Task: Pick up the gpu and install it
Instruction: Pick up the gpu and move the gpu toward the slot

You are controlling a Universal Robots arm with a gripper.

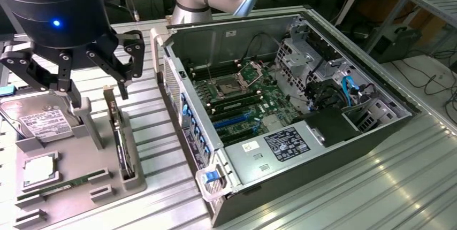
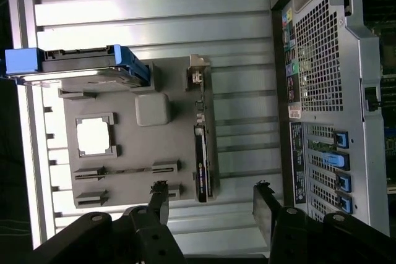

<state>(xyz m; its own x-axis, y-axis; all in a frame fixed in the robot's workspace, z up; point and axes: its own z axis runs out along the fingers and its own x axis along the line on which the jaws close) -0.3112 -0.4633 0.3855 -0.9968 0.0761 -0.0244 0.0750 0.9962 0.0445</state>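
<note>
Gripper [image 1: 96,95] [image 2: 210,191] seen at 10 o'clock of exterior view, fingers [image 2: 159,201] spread wide, nothing pinched. Gpu [image 1: 121,144] [image 2: 201,153] stood on edge in slot of gray tray [image 1: 96,158] [image 2: 124,146], at 6 o'clock from gripper, lined up between fingers in wrist view. Hard drive [image 1: 32,117] [image 2: 80,69] propped in same tray at 9 o'clock of gpu. Processor chip [image 1: 39,168] and memory stick [image 1: 68,183] laid flat at 8 o'clock. Open computer case [image 1: 286,107] placed at 3 o'clock of tray, motherboard [image 1: 243,96] exposed.

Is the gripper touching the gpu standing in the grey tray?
Apart. The wrist view shows the gpu lying between the open fingers of the gripper, with a clear gap on each side.
</note>
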